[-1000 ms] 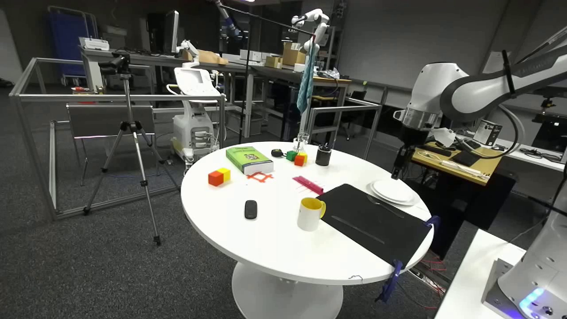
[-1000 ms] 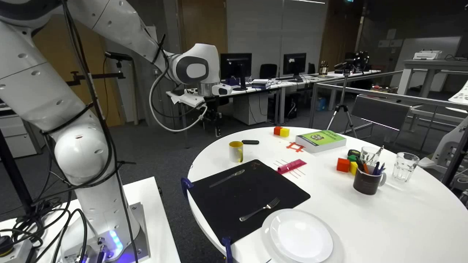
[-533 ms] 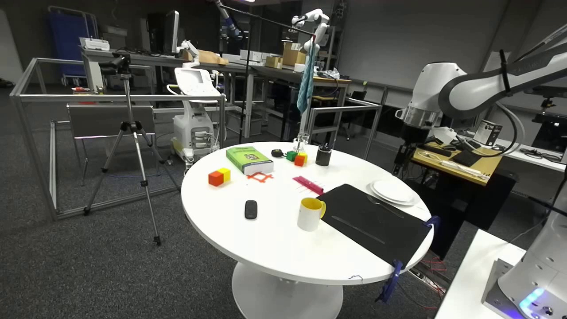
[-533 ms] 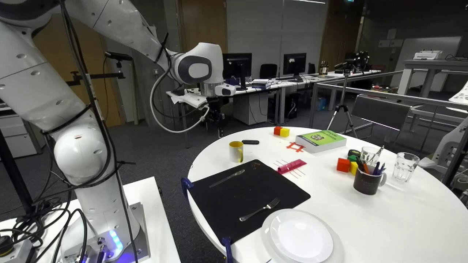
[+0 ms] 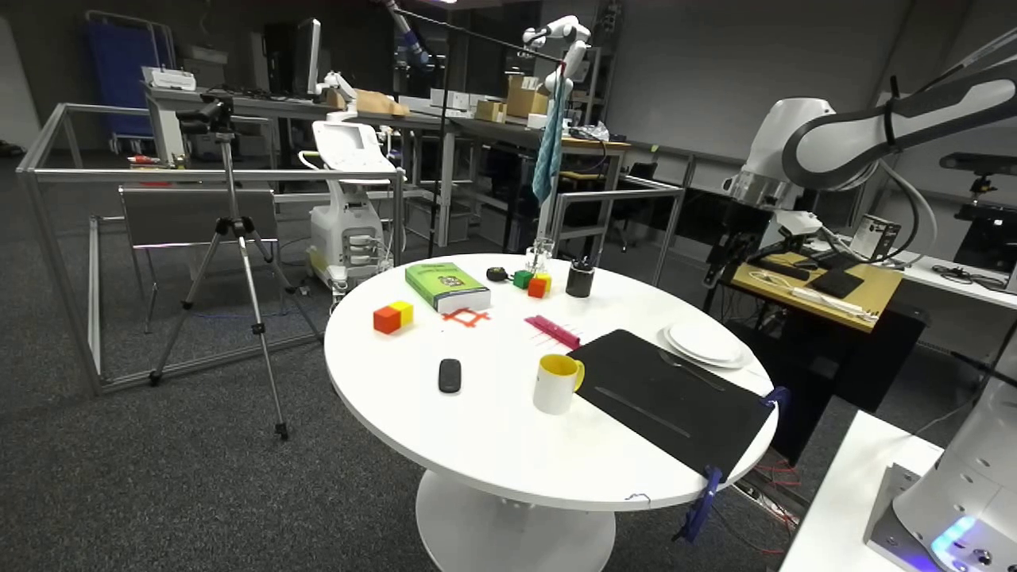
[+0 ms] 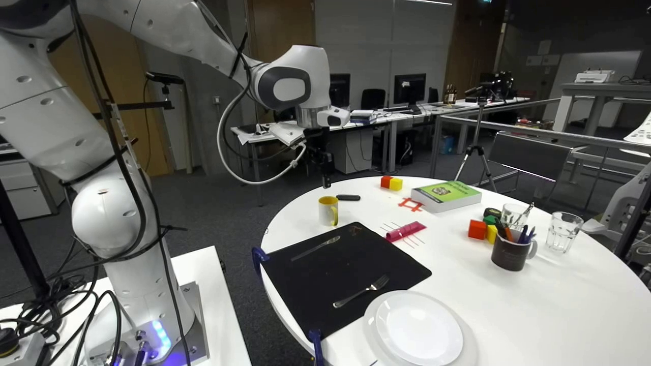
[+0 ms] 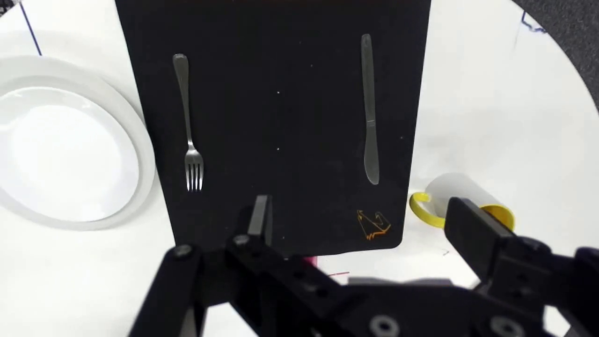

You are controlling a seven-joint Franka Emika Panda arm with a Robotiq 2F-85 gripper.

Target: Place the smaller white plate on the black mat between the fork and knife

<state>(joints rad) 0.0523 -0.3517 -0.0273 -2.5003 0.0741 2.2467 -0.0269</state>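
The hand point(image 7: 361, 217) has risen, smaller plate point(image 6: 419, 329) unmoved.

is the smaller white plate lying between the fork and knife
No, in the wrist view the smaller white plate rests on a larger white plate, on the far side of the fork from the knife.

Cropped at the wrist view's left edge, the smaller white plate point(image 7: 65, 159) hides the middle of the larger white plate point(image 7: 147, 159); the top edge cuts off the black mat point(image 7: 281, 117), and the gripper point(image 7: 359, 206) partly blocks a yellow-handled mug point(image 7: 461, 186). Print on a green book point(image 6: 450, 190) is illegibly small.
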